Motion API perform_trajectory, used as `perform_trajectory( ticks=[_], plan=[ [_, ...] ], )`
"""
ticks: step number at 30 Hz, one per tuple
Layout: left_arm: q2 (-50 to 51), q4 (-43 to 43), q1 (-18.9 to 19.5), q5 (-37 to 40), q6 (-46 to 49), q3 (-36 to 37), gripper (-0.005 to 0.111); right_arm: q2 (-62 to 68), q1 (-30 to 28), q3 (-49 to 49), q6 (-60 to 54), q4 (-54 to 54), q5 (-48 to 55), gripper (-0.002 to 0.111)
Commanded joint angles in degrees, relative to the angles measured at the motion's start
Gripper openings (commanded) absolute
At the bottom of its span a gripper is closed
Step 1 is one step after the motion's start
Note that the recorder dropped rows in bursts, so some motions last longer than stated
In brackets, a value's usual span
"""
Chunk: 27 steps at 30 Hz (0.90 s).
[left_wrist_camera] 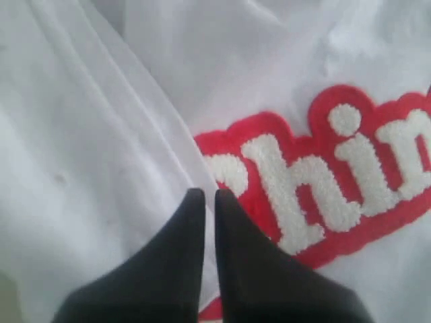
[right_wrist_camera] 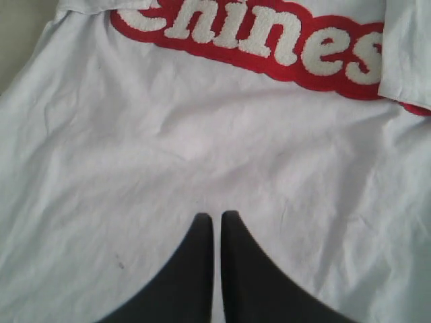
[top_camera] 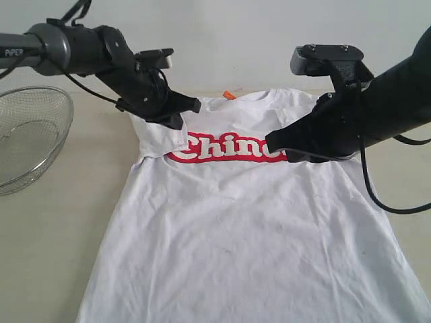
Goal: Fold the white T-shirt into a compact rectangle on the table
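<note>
You see the white T-shirt [top_camera: 249, 235] lying front side up on the table [top_camera: 60, 256], collar at the far side and the hem going out at the near edge of the exterior view. The red band of lettering [top_camera: 225, 149] crosses the chest, and the small orange neck tag [top_camera: 229, 94] shows at the collar.

Your left gripper [top_camera: 196, 105] is above the left shoulder of the shirt. Its jaws are pressed together – in the left wrist view the black fingers [left_wrist_camera: 182, 262] leave only a thin slit between them. The left sleeve [top_camera: 165, 138] lies turned inward just under it, covering the start of the lettering. Whether a thin layer of cloth is pinched there, you cannot tell.

Your right gripper [top_camera: 269, 142] is also clenched, and it holds nothing you can see. In the exterior view its tip is over the right end of the lettering. The right wrist view shows its tips [right_wrist_camera: 217, 217] over plain white cloth – and a white flap [right_wrist_camera: 404, 54] laid over the end of the red band.

The wire mesh bowl [top_camera: 34, 134] stands on the table at the left, well apart from the shirt.
</note>
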Motion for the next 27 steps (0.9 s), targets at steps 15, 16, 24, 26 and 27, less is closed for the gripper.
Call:
perform_trajectory(
  ticks=[15, 16, 24, 26, 27],
  plan=[
    [2.6, 12.6, 1.6, 7.1, -9.1, -0.4, 0.005, -0.7, -0.4, 0.2, -0.8, -0.1, -0.2, 0.000],
    [2.7, 13.6, 1.6, 7.4, -9.8, -0.4, 0.005, -0.7, -0.4, 0.2, -0.8, -0.1, -0.3, 0.000],
    [2.7, 14.4, 1.6, 7.7, -10.5, -0.4, 0.005, -0.7, -0.4, 0.2, -0.8, -0.1, -0.6, 0.000],
    [2.2, 14.2, 1.7, 8.4, -10.5, -0.4, 0.005, -0.7, -0.4, 0.2, -0.8, -0.1, -0.8, 0.000],
    [1.6, 14.1, 1.7, 8.8, -10.3, -0.4, 0.005, -0.7, -0.4, 0.2, -0.8, -0.1, -0.8, 0.000]
  ],
)
